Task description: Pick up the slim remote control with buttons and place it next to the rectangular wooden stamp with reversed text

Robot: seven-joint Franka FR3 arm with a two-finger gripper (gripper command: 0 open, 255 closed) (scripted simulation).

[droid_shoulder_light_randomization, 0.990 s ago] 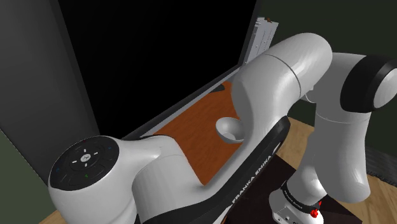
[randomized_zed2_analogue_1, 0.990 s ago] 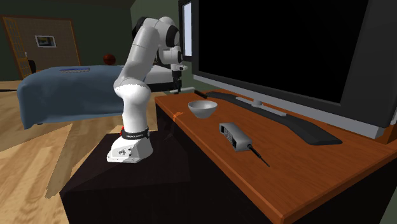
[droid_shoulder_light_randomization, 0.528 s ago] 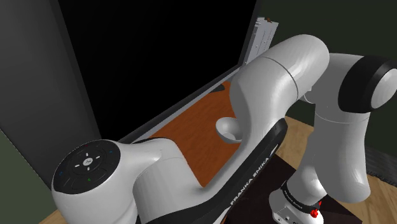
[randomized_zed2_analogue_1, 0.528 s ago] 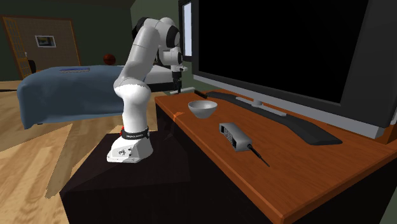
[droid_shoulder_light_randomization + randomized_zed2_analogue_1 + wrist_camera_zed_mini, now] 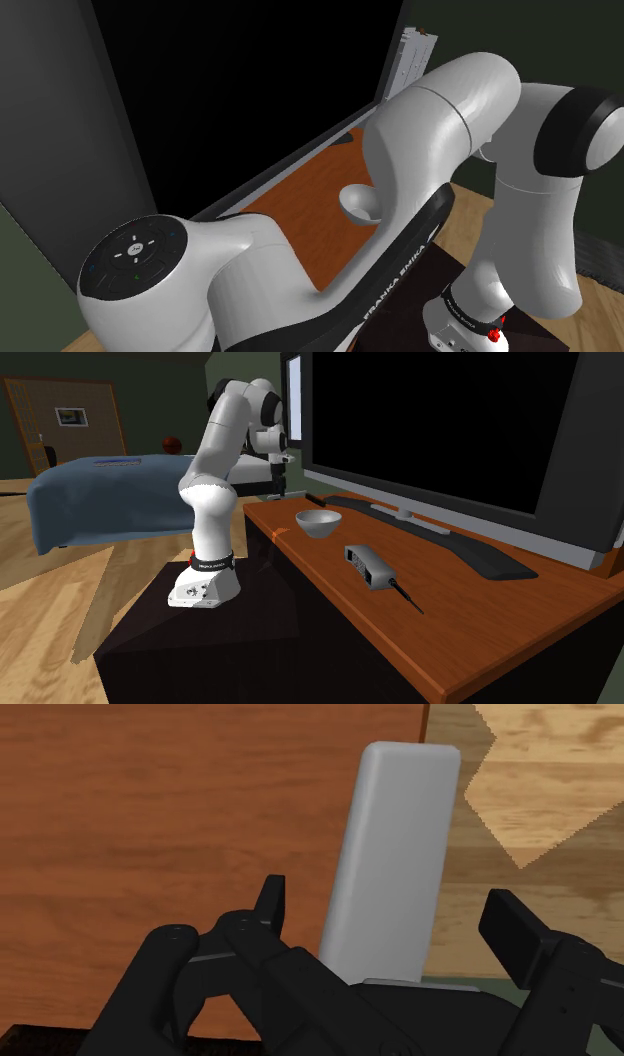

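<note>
Remote (image 5: 395, 854): grey slab at counter (image 5: 150, 824) edge, lying between fingers (image 5: 270, 899), untouched. Fingers spread apart, nothing held. Step: pre-grasp. Next move calls for descent, then closure on long sides. Bowl (image 5: 318, 522) sits on likely path toward grey block (image 5: 368, 565), probably the stamp. Screen (image 5: 440, 422) behind.
</note>
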